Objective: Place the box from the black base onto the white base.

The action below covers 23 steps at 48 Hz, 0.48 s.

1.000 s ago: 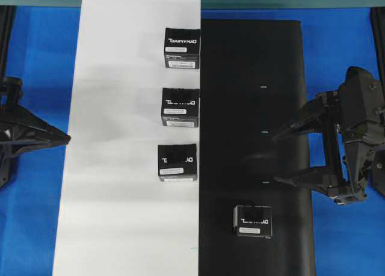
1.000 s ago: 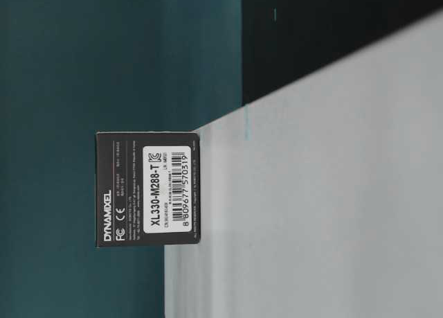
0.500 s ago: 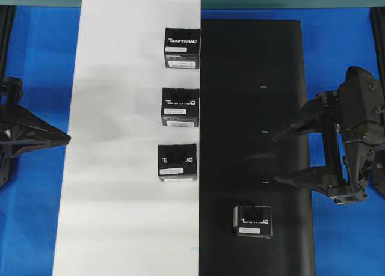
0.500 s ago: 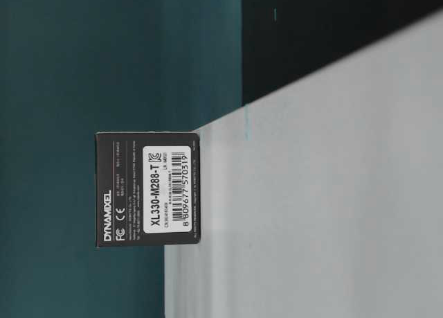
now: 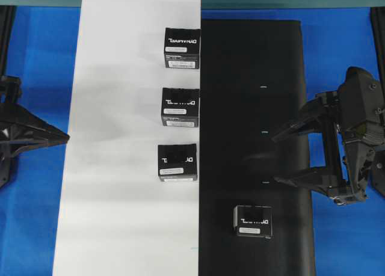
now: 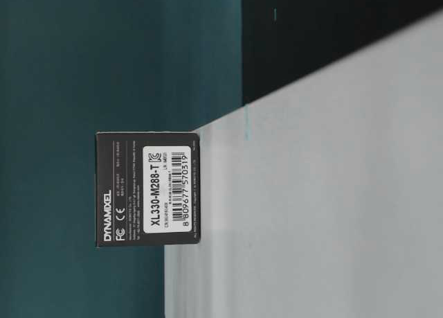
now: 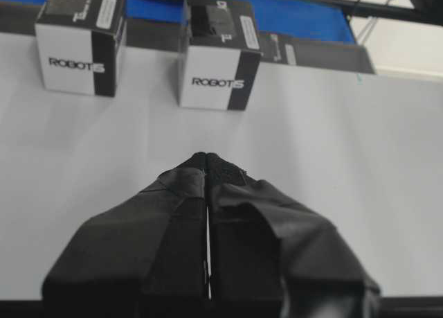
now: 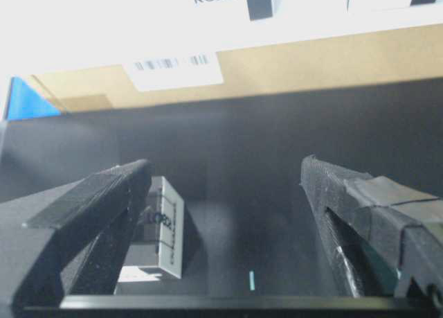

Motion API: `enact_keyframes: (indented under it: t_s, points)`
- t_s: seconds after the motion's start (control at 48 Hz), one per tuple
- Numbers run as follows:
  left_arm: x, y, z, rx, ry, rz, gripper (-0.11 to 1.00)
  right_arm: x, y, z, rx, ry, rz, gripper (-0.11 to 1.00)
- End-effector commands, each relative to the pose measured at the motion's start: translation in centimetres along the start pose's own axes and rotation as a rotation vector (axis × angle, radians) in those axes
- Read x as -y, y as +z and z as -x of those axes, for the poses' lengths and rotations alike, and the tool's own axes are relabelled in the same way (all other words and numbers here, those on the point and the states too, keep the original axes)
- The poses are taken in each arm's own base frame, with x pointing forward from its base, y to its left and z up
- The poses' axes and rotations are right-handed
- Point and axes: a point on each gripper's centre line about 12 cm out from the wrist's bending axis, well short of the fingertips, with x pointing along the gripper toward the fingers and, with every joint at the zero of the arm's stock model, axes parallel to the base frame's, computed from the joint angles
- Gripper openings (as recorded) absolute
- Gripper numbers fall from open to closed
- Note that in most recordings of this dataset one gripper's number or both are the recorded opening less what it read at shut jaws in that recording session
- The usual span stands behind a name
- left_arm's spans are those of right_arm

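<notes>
Box (image 5: pixel 252 221) alone on black base (image 5: pixel 252 107), lower centre. Three look-alike boxes (image 5: pixel 180 107) on white base (image 5: pixel 120 168). Right gripper (image 5: pixel 278 159) fingers spread, empty. Left gripper (image 5: pixel 63 139) pinched closed, empty.

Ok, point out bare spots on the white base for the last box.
Bare: the white base left of the three placed boxes, and its near end below the lowest one. Crowded: its right edge along the black base, where they line up.

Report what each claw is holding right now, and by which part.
Nothing is held. The right claw stands open over the black base, apart from the box left there. The left claw is shut on nothing, over the white base.
</notes>
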Motion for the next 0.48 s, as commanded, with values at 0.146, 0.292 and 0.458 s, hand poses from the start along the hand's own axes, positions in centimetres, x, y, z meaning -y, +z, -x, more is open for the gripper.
enact_keyframes:
  t_s: [0.146,0.292,0.458]
  points:
    - [0.21,0.65,-0.02,0.019,-0.009,-0.006,-0.05,-0.11,0.21,-0.1,0.005,0.004,-0.002,0.99]
    - [0.3,0.64,-0.02,0.018,-0.013,-0.007,-0.05,-0.2,0.11,-0.08,0.002,0.006,0.002,0.99]
    - [0.36,0.63,-0.02,0.018,-0.016,-0.006,-0.05,-0.36,0.09,-0.11,0.002,0.012,0.005,0.99]
